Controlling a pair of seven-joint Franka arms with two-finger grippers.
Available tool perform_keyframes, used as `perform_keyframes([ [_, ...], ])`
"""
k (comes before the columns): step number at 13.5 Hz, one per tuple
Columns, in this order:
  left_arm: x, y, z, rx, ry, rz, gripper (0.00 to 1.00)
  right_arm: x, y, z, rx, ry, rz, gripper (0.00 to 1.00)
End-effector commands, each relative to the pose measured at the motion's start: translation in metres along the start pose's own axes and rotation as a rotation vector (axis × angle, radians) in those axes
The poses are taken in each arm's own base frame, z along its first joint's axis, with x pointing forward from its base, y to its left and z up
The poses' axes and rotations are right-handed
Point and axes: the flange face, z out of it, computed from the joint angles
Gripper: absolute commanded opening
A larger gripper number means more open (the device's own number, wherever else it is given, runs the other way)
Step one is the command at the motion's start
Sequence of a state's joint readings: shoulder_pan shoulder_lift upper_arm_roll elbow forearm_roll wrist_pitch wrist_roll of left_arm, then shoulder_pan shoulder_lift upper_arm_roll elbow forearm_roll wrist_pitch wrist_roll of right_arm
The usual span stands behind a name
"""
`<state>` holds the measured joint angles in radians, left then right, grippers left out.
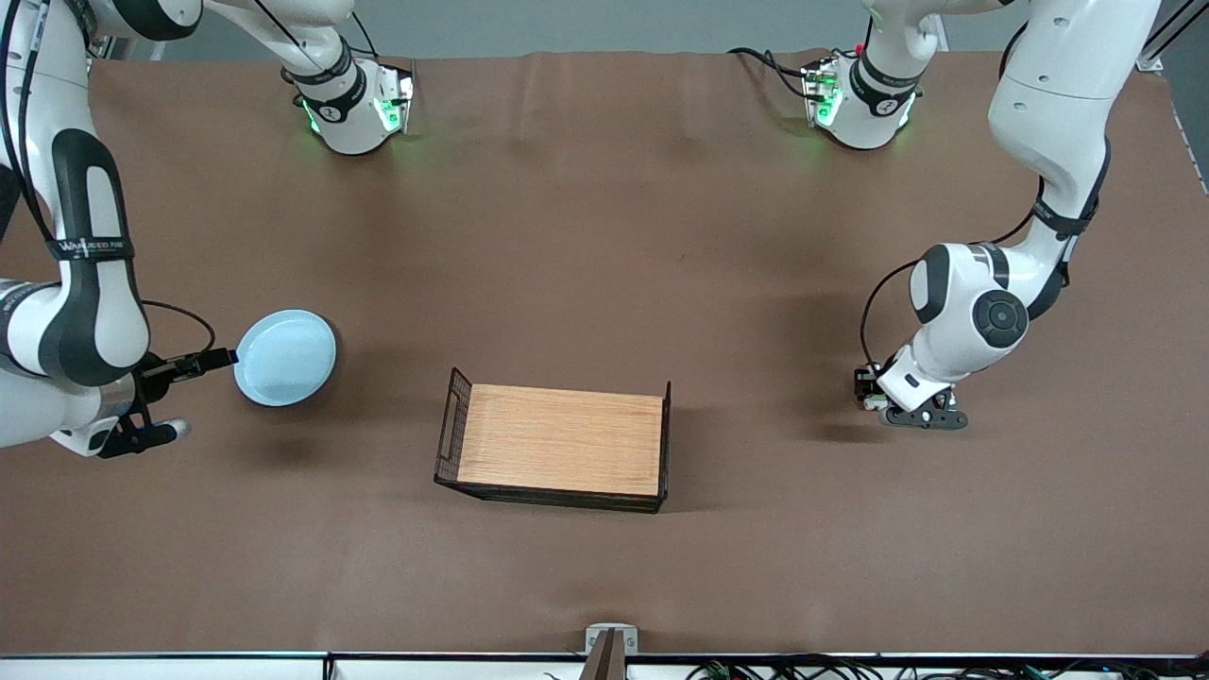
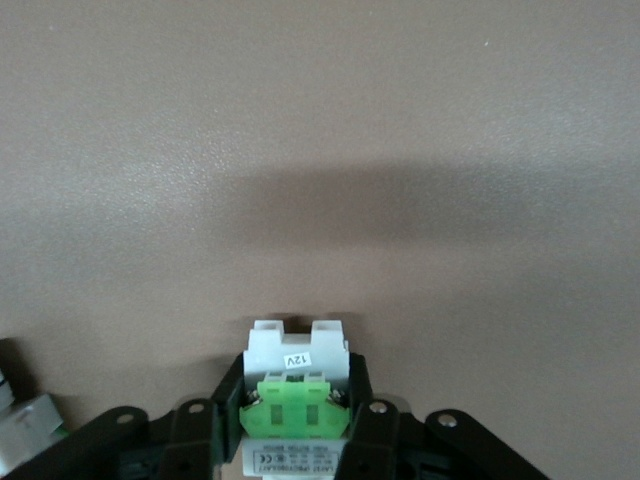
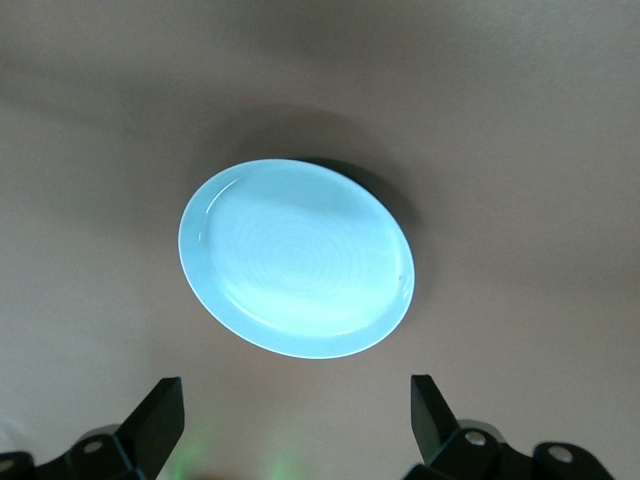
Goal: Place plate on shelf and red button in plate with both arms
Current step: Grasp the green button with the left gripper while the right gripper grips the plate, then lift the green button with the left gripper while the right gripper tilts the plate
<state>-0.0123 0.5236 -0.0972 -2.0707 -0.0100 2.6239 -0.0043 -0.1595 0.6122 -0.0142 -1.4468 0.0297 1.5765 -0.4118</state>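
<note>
The pale blue plate [image 1: 285,357] lies flat on the brown table toward the right arm's end; it also shows in the right wrist view [image 3: 296,257]. My right gripper [image 1: 203,394] is open and empty, raised well above the table near the plate, its fingers [image 3: 165,405] spread wide just short of the rim. My left gripper [image 1: 867,389] is low over the table toward the left arm's end and is shut on the red button [image 2: 297,385], whose white-grey body and green patch show between the fingers [image 2: 228,400]. Its red cap is hidden. I cannot tell whether the part touches the table.
A black wire tray with a wooden floor [image 1: 567,439] stands at the table's middle, nearer to the front camera than both arm bases. A small camera mount [image 1: 611,642] sits at the table's near edge.
</note>
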Motion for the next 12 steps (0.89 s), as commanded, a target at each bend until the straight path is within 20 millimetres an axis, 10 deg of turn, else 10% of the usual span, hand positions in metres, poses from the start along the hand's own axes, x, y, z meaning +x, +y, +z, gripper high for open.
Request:
perform_keyframes([
  [1, 0.002, 0.003, -0.007, 0.006, 0.01, -0.03, 0.0, 0.001, 0.002, 0.025, 0.001, -0.016, -0.037, 1.0],
  [6, 0.01, 0.035, -0.069, 0.003, 0.009, -0.157, 0.0, 0.01, 0.03, 0.057, -0.018, 0.028, -0.252, 1.0],
  [12, 0.033, 0.052, -0.19, 0.04, -0.161, -0.268, 0.0, 0.018, 0.057, 0.081, -0.027, 0.067, -0.293, 1.0],
])
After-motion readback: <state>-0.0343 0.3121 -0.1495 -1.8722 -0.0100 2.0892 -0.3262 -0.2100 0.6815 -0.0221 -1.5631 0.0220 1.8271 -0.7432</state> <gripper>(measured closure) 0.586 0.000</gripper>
